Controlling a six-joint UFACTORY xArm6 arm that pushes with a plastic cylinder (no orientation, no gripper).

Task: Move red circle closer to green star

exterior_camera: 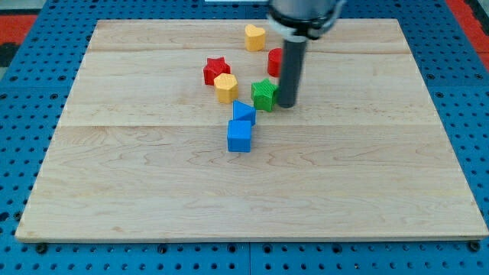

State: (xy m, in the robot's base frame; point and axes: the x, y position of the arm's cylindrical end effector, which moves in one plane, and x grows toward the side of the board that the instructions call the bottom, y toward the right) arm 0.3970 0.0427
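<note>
Camera view. My rod (290, 72) descends from the view's top, and my tip (287, 105) rests on the tabletop (367, 176) just to the view's right of the green star (263, 95), touching it or nearly so. I carry no gripper, so there are no jaws to be apart or together; the rod ends plainly.

The red circle (273, 62) lies just above the green star, toward the view's top, and is partly hidden behind my rod; only its right side is covered, so its round shape is legible. It sits near the star, though I cannot tell whether the two touch.

A yellow heart (254, 37) stands near the view's top, above and left of the red circle. A red star (216, 70) lies to the left of the green star, with a yellow hexagon (225, 87) touching it at its lower right. Below the green star sit two blue blocks: one (244, 112) just beside the star's lower left, and a blue cube (239, 136) directly below that, the pair touching.
</note>
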